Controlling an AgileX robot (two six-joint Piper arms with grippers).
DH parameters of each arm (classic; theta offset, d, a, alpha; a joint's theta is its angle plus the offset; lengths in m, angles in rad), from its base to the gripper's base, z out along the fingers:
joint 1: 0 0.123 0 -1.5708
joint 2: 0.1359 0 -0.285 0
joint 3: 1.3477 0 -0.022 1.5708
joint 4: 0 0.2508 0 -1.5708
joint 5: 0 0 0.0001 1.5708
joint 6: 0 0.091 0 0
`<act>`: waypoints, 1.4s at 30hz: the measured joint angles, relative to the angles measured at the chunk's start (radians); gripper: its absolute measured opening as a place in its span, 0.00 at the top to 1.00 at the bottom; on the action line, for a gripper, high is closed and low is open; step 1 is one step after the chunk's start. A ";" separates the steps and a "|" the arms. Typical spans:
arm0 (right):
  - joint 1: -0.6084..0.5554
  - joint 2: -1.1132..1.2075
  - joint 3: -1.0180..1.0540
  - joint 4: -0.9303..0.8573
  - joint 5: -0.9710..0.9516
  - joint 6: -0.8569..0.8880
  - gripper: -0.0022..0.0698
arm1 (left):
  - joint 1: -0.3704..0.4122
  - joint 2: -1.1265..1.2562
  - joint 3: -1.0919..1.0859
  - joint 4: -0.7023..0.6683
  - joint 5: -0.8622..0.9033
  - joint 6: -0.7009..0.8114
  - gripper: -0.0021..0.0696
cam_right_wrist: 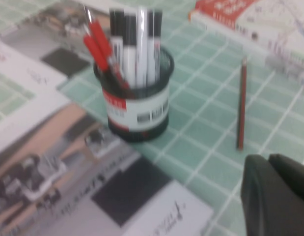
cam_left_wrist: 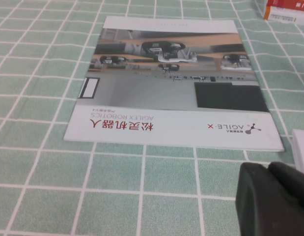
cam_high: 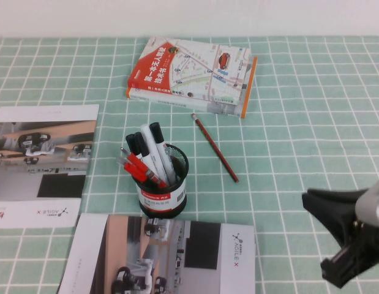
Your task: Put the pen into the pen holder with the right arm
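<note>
The black wire-mesh pen holder (cam_high: 163, 184) with a red and white label stands at the middle of the table. The red pen (cam_high: 138, 166) sits inside it, leaning out over its left rim, beside white black-capped markers (cam_high: 153, 147). The right wrist view shows the holder (cam_right_wrist: 137, 103) and the red pen (cam_right_wrist: 98, 42) too. My right gripper (cam_high: 307, 199) is low at the right, well clear of the holder, shut and empty; its fingers (cam_right_wrist: 289, 196) lie together. My left gripper (cam_left_wrist: 267, 167) is out of the high view, shut and empty over the tablecloth.
A thin red-brown pencil (cam_high: 215, 149) lies right of the holder. A red and white book (cam_high: 195, 73) lies at the back. Booklets lie at the left (cam_high: 42, 159) and front (cam_high: 171, 257); the left one shows in the left wrist view (cam_left_wrist: 171, 83).
</note>
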 joint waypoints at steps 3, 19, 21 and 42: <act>-0.003 -0.009 0.036 0.006 0.008 0.000 1.00 | 0.000 0.000 0.000 0.000 0.000 0.000 0.98; -0.616 -0.565 0.489 0.049 -0.153 0.000 1.00 | 0.000 0.000 0.000 0.000 0.000 0.000 0.98; -0.630 -0.643 0.501 0.049 -0.132 0.000 1.00 | 0.000 0.000 0.000 0.000 0.000 0.000 0.98; -0.636 -0.858 0.503 0.279 0.028 -0.193 1.00 | 0.000 0.000 0.000 0.000 0.000 0.000 0.98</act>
